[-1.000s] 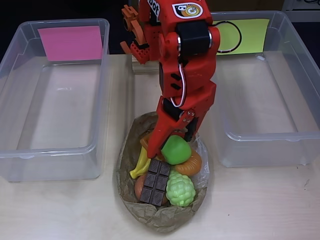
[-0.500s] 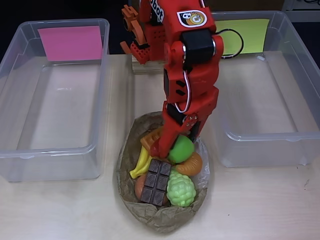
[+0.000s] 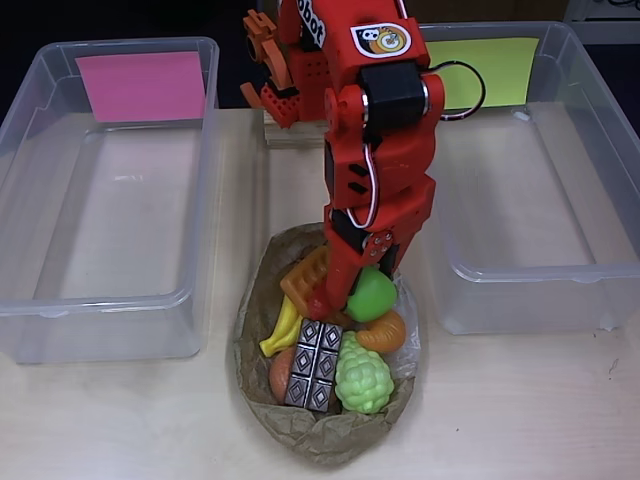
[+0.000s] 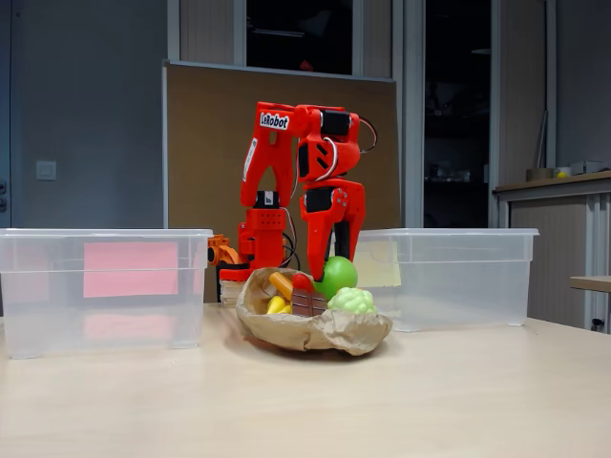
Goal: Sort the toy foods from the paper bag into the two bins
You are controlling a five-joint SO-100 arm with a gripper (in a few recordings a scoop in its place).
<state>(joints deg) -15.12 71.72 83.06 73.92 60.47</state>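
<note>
The crumpled brown paper bag (image 3: 300,435) lies on the table between the two bins. In it are an orange waffle (image 3: 305,280), yellow bananas (image 3: 283,330), a brown chocolate bar (image 3: 315,365), pale green grapes (image 3: 363,375) and a croissant (image 3: 385,332). My red gripper (image 3: 356,296) reaches down into the bag's far side and is shut on the green apple (image 3: 373,296). In the fixed view the gripper (image 4: 326,273) holds the apple (image 4: 337,276) still in the bag among the other food. Both bins hold no toys.
The clear bin with the pink sheet (image 3: 60,300) stands left of the bag, and the bin with the yellow-green sheet (image 3: 520,270) stands to the right. The arm's base (image 3: 275,95) sits between them at the back. Bare table lies in front of the bag.
The gripper has closed on the green apple and drawn it slightly to the right. The chocolate bar has shifted and more of the waffle shows.
</note>
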